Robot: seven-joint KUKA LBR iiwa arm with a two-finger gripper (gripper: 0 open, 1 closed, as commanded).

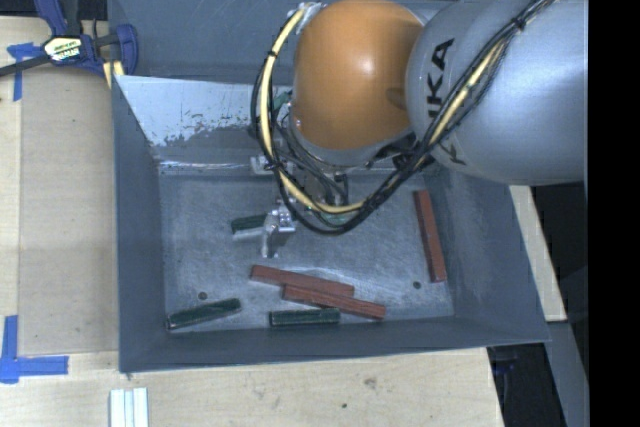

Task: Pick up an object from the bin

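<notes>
1. Roughly at the middle of the grey metal bin (135,245), the gripper (277,223) hangs low over the floor, under the arm's wrist.
2. Its jaws are partly hidden by the wrist and its cables (268,85), so I cannot tell whether they are spread or pressed together.
3. A short dark green stick (245,227) lies on the floor just beside the gripper, on the side towards the bin's left wall. It is the thing nearest the gripper, and I cannot tell whether the 2 touch.
4. The KUKA arm (520,85) reaches in over the bin's right wall, and its rounded orange cover (350,75) sits above the far half of the floor.
5. Between the gripper and the near wall lie 2 reddish-brown sticks, touching each other. Both slant slightly towards the near right corner, and they lie side by side.
6. A dark green stick (305,318) lies along the near wall, just beside the 2 reddish-brown ones.
7. Another dark green stick (203,313) lies near the near left corner, apart from the rest.
8. A third reddish-brown stick (431,237) lies along the right wall, well apart from the gripper.
</notes>
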